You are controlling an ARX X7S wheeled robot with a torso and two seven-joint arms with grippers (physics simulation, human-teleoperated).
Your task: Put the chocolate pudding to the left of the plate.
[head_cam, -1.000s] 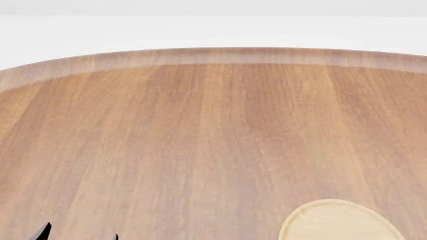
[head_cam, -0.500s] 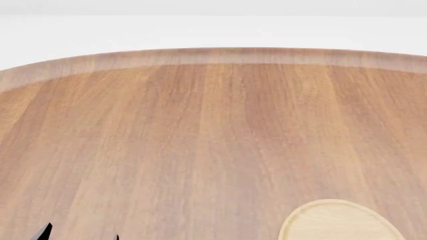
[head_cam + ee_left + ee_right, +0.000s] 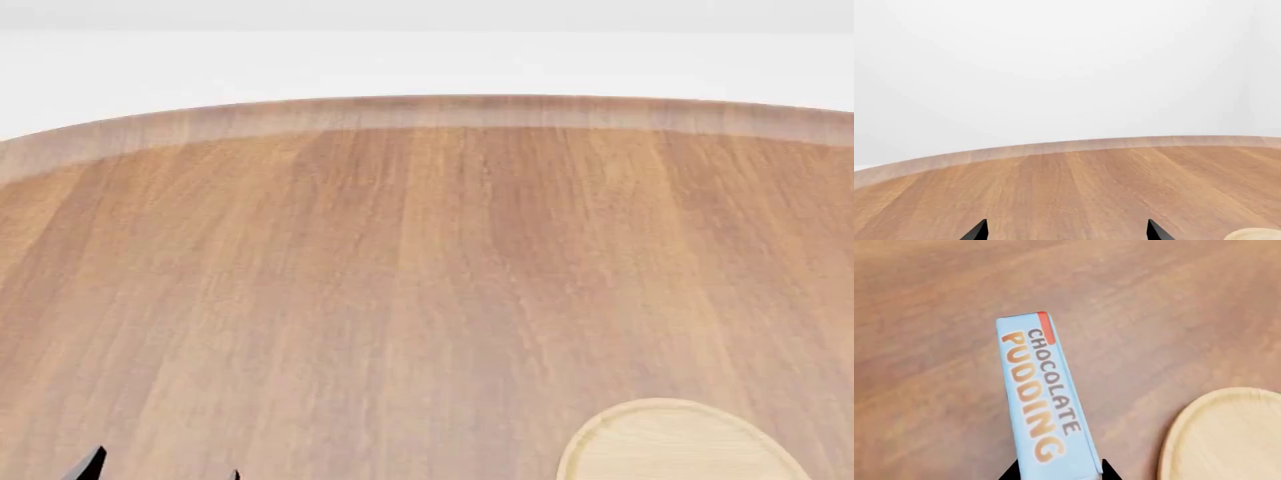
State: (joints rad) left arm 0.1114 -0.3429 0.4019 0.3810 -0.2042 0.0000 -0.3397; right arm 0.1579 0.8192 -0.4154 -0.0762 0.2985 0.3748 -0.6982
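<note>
The chocolate pudding (image 3: 1044,400) is a carton with a light blue top and a red edge, seen in the right wrist view. My right gripper (image 3: 1057,472) is shut on it, black fingertips on both sides, holding it over the wooden table. The plate (image 3: 1227,435), a light-wood disc, lies close beside the carton; it also shows in the head view (image 3: 681,445) and at the edge of the left wrist view (image 3: 1254,234). My left gripper (image 3: 1066,231) is open and empty, its tips (image 3: 91,463) at the head view's lower left. The right gripper is out of the head view.
The round wooden table (image 3: 400,260) fills the head view; its far edge (image 3: 400,108) curves across the top, with white floor or wall beyond. No other objects show.
The left gripper tips have sunk slightly lower in the head view. The plate and table have not moved.
</note>
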